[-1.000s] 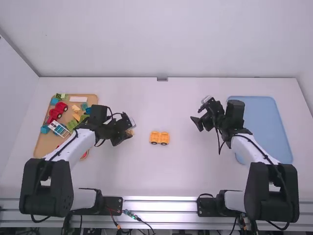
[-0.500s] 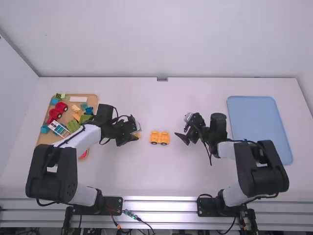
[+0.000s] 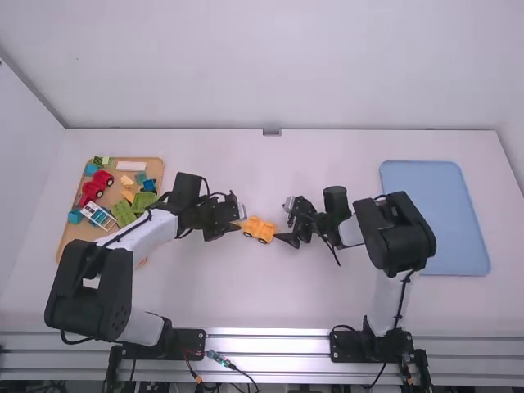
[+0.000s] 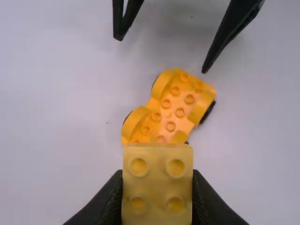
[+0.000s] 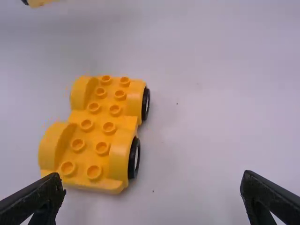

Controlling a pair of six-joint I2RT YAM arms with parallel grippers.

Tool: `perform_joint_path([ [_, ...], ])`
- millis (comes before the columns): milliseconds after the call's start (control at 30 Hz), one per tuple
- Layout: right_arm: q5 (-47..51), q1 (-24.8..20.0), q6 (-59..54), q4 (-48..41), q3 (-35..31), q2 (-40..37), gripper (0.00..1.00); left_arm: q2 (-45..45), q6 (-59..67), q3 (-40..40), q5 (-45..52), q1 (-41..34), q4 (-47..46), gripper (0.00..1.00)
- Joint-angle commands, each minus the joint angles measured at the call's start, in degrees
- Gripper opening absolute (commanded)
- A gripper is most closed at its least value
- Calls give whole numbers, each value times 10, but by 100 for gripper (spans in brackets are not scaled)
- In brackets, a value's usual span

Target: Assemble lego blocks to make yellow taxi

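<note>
The left gripper (image 3: 238,219) pinches a yellow block (image 4: 157,183). The right gripper (image 3: 283,223) is wide open and empty, close to the yellow car (image 5: 97,133).

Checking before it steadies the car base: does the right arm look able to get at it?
Probably yes: the right gripper is close to the car base, fingers open, with nothing between them.

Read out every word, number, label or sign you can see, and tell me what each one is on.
No text can be read anywhere.
Yellow plastic car base with black wheels: no readable lettering.
Yellow plastic four-stud block: no readable lettering.
Blue-and-white ladder-like piece: too small to tell whether it carries print.
</note>
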Motion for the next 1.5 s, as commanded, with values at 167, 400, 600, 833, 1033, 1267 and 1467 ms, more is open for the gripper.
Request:
perform_joint_path([
  [167,-65,0,24,28,12,29,99,8,-17,19,-10,-4,-4,2],
  [400,47,23,122,251,-124,-41,99,8,-49,28,-70,-3,-4,2],
  [600,167,78,176,325,-180,-59,99,8,-62,37,-82,-3,-7,2],
  [833,227,121,198,308,-170,-53,99,8,-62,37,-74,-3,-3,2],
  [1033,224,140,198,193,-84,-24,99,8,-62,32,-72,-3,-5,2],
  [1267,228,146,223,216,-59,25,99,8,-62,32,-82,-3,-9,2],
  [1467,201,147,226,280,-59,73,99,8,-62,33,-82,-3,-2,2],
])
